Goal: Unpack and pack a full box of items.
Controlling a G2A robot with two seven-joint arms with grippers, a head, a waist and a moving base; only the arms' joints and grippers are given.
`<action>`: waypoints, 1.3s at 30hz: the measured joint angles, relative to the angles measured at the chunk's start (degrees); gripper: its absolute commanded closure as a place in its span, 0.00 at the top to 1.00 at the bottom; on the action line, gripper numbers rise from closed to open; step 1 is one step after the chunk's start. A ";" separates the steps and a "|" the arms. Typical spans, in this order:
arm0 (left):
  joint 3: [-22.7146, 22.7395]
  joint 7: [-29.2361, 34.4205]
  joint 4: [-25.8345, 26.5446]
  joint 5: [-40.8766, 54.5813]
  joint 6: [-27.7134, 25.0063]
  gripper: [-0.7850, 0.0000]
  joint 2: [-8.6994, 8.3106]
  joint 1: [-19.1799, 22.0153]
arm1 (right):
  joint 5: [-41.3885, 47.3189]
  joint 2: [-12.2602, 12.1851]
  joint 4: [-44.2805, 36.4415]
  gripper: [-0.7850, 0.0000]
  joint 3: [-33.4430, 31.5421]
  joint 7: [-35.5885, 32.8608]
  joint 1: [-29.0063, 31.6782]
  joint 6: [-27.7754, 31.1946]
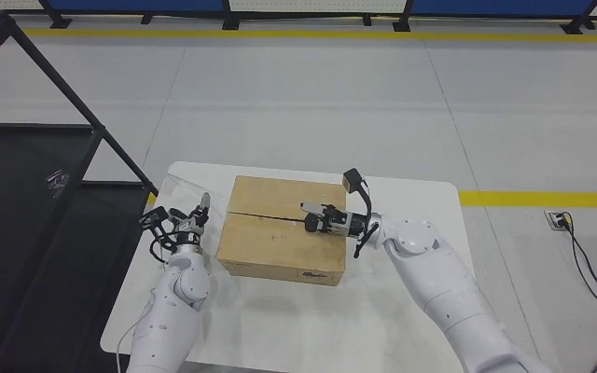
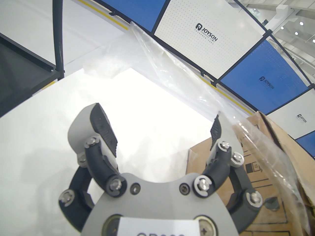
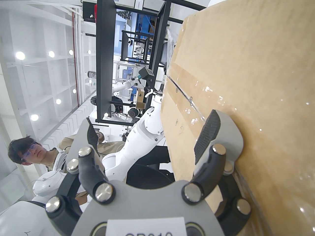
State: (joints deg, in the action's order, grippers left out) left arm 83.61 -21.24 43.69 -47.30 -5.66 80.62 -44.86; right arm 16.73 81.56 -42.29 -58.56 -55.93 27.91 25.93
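A closed brown cardboard box stands in the middle of the white table, its two top flaps meeting at a seam covered with clear tape. My right gripper lies open over the box top by the seam; in its wrist view one finger rests on the taped cardboard. My left gripper stands open just left of the box, pointing forward, nothing between its pads. Its wrist view shows the gripper beside the box's side, with a loose strip of clear tape rising from the box corner.
A black metal frame with a dark shelf stands close to the table's left edge. The table's near part in front of the box is bare. A yellow floor line runs off to the right.
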 measured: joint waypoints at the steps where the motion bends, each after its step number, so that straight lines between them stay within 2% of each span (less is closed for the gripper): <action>1: 0.20 0.47 0.07 0.56 -0.05 1.00 -0.01 -0.08 | 0.01 0.02 0.07 1.00 0.02 0.00 -0.04 0.02; 5: 1.05 2.27 0.59 3.05 0.72 1.00 0.00 -0.41 | -0.03 0.05 0.30 1.00 0.04 0.07 -0.20 0.10; 9: 0.82 1.33 0.84 1.78 5.65 1.00 0.11 -0.24 | 0.01 0.11 0.47 1.00 0.07 0.03 -0.37 0.10; 11: 0.96 0.33 1.45 1.16 6.31 1.00 0.03 -0.90 | -0.01 0.13 0.52 1.00 0.10 0.01 -0.42 0.13; 15: 3.41 0.38 4.87 2.73 6.20 1.00 -0.55 -3.56 | 0.17 0.11 0.92 1.00 -0.05 -0.05 -0.35 0.48; 20: 6.12 4.21 10.51 7.84 6.00 1.00 -0.85 -6.93 | 0.55 0.25 1.53 1.00 0.06 -0.32 -0.66 0.53; 23: 7.02 8.90 14.76 11.83 3.53 1.00 -0.96 -9.25 | 0.69 0.41 1.88 1.00 0.30 -0.45 -0.98 0.58; 29: 10.72 28.23 21.20 23.84 -3.58 1.00 -2.01 -11.47 | 0.77 0.66 2.69 1.00 0.65 -0.67 -1.48 0.73; 32: 11.68 36.49 21.07 26.99 -4.39 1.00 -2.58 -10.52 | 0.84 0.72 3.05 1.00 0.71 -0.69 -1.41 0.98; 36: 11.89 46.14 17.91 31.63 -3.53 1.00 -3.06 -7.12 | 1.14 0.67 3.43 1.00 0.45 -0.70 -1.01 1.44; 39: 11.70 50.72 15.30 33.80 -3.32 1.00 -3.33 -4.86 | 1.23 0.57 3.44 1.00 0.20 -0.61 -0.67 1.68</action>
State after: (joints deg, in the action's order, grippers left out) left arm 95.31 29.48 58.99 -13.50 -8.98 77.28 -49.72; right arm 17.96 82.14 -38.85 -58.36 -56.55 27.25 27.61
